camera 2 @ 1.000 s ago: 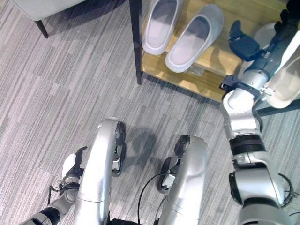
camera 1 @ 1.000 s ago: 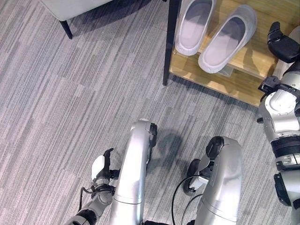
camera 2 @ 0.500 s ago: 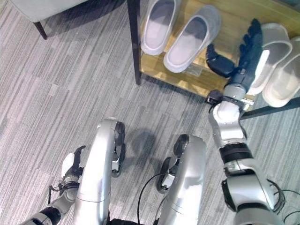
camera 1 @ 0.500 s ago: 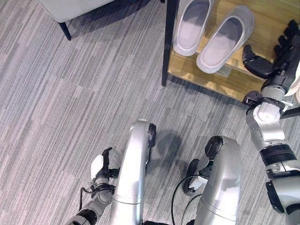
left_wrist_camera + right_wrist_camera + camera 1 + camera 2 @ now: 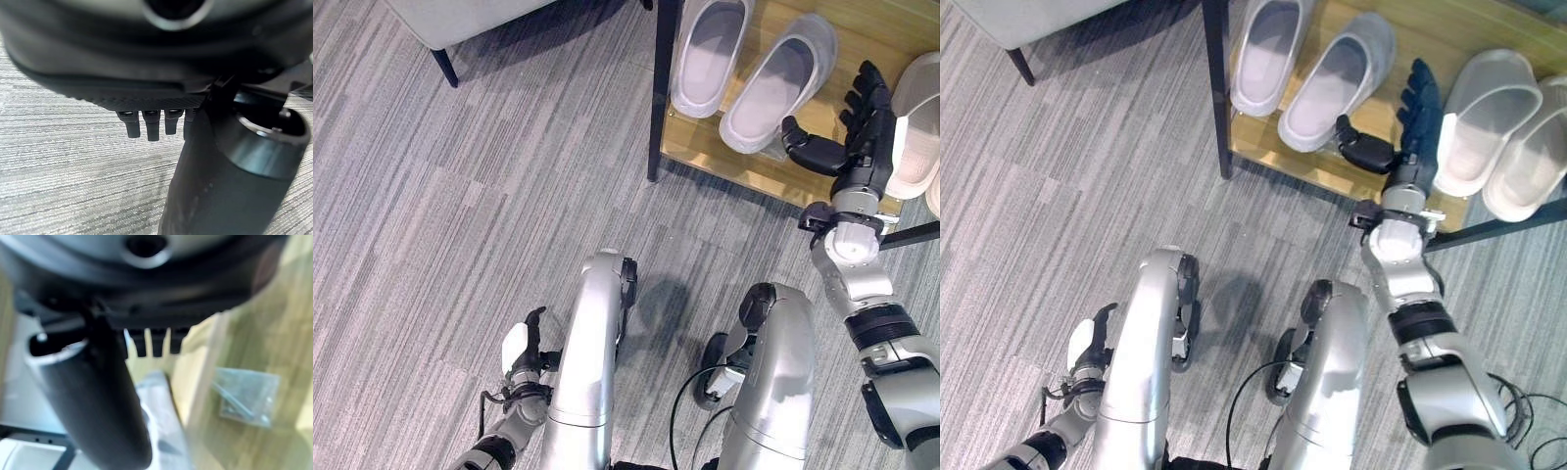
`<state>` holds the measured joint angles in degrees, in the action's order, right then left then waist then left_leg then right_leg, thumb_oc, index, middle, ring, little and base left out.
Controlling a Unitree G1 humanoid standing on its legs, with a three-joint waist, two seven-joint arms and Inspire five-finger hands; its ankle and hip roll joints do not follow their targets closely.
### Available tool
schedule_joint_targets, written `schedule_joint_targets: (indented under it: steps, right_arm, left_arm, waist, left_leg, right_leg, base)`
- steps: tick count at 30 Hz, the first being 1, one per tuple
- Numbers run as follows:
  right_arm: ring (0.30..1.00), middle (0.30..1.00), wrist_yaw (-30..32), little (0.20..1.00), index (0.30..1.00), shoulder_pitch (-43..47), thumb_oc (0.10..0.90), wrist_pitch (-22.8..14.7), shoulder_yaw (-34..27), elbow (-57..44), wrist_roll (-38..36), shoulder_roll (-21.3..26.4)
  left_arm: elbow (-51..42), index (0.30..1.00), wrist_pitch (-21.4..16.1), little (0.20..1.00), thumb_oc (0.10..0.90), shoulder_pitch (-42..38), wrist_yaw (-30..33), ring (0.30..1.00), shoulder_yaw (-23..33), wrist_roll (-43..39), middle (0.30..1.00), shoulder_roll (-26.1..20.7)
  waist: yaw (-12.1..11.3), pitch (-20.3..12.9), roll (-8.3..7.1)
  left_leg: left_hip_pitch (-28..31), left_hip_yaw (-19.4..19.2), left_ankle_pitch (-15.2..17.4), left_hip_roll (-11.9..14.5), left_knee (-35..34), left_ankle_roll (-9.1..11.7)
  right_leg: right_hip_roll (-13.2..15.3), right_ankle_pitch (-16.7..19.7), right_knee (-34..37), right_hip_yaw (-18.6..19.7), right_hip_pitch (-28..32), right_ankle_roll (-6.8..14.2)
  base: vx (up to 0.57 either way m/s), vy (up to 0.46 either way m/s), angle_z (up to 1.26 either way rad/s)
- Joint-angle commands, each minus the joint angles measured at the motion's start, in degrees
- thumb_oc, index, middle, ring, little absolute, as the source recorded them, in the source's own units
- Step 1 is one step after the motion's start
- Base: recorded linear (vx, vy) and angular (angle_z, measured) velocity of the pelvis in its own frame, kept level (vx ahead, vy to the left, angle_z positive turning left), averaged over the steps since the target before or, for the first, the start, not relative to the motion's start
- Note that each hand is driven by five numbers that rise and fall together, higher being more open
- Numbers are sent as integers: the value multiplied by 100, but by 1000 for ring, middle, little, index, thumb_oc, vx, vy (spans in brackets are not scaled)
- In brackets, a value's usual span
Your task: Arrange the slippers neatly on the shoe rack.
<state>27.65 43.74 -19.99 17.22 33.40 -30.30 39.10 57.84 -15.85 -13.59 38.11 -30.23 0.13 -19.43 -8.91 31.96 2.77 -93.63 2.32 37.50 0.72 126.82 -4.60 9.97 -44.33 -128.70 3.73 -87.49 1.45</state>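
Note:
A pale grey pair of slippers [image 5: 708, 54] [image 5: 773, 83] lies side by side on the wooden shoe rack [image 5: 759, 171], at its left end by the black post [image 5: 661, 88]. A white pair [image 5: 1484, 122] [image 5: 1528, 162] lies further right on the same shelf. My right hand [image 5: 1417, 122] hovers over the bare gap between the two pairs, open, with fingers straight and spread and thumb [image 5: 1366, 152] pointing towards the grey pair. It holds nothing. My left hand [image 5: 522, 354] hangs low over the carpet at the lower left, relaxed and empty.
A small clear plastic bag [image 5: 247, 396] lies on the shelf near the right hand. A grey upholstered seat [image 5: 460, 15] on a dark leg [image 5: 440, 64] stands at the back left. Striped grey carpet [image 5: 460, 215] covers the floor in front of the rack.
My right hand has swung left from beside the white slippers into the gap between the two pairs, its fingers now straight. The view shifted slightly. The left hand stays still.

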Motion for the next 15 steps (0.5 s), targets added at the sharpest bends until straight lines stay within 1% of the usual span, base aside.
schedule_joint_targets:
  steps: [1, 8, 10, 11, 15]
  right_arm:
    - [900, 900, -44, 900, 900, 505, 800, -348, -146, -558, 0, 212]
    - [900, 900, 38, 900, 900, 1036, 800, -291, 176, -291, -62, -121]
    - [900, 900, 38, 900, 900, 1038, 800, -292, 177, -290, -62, -122]
    - [900, 900, 108, 900, 900, 1250, 800, -270, 254, -128, -75, -200]
    - [900, 900, 187, 900, 900, 1467, 800, -240, 344, -24, -37, -292]
  left_arm:
    - [-71, 900, -85, 900, 800, 303, 262, 900, -182, -10, 900, -75]
    - [11, 900, -71, 900, 800, 313, 238, 900, -271, -46, 900, -74]
    - [11, 900, -71, 900, 800, 313, 238, 900, -270, -46, 900, -74]
    - [29, 900, -78, 900, 800, 309, 231, 900, -305, -75, 900, -77]
    - [72, 900, -69, 900, 800, 318, 217, 900, -341, -105, 900, -65]
  waist:
    - [-380, -216, -95]
    - [-469, -216, -36]
    - [-468, -216, -36]
    - [-508, -216, -6]
    - [-537, -216, 23]
  left_leg:
    - [368, 568, 1232, -127, 468, 41]
    - [368, 570, 1230, -142, 451, 38]
    - [368, 570, 1229, -143, 450, 38]
    - [368, 578, 1242, -164, 453, 37]
    - [368, 583, 1247, -167, 455, 32]
  right_leg:
    - [-120, 629, 86, 536, -246, -653]
    - [-157, 670, 91, 533, -245, -651]
    - [-156, 670, 91, 533, -245, -651]
    - [-164, 674, 96, 536, -245, -644]
    - [-161, 681, 102, 539, -245, -638]
  base:
    - [0, 0, 0]
    - [0, 0, 0]
    - [0, 0, 0]
    - [0, 0, 0]
    - [0, 0, 0]
